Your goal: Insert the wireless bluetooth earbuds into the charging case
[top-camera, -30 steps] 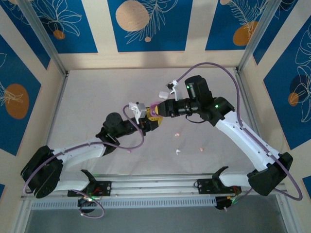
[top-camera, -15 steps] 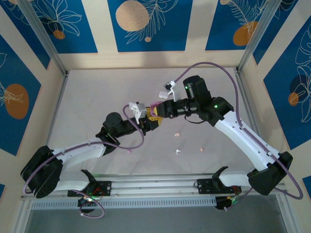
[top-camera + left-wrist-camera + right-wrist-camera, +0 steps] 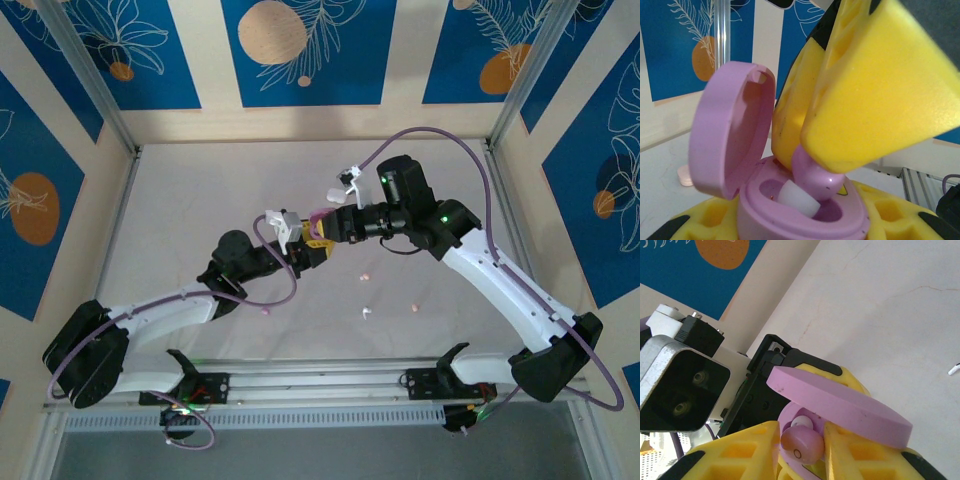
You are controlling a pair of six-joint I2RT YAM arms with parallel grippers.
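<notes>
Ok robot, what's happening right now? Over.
Left gripper clamped on open purple pebble-shaped charging case. Right gripper pinching pale purple earbud, partway in socket. Lid tilted back, not blocking.

One purple case, one gripped earbud, four loose earbuds.

Earbud partly inside case

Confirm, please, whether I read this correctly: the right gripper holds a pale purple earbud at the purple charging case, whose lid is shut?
Not quite: the lid is open, swung up on its hinge, as the left wrist view shows. The rest is right: the right gripper holds a pale purple earbud at the purple charging case.
</notes>
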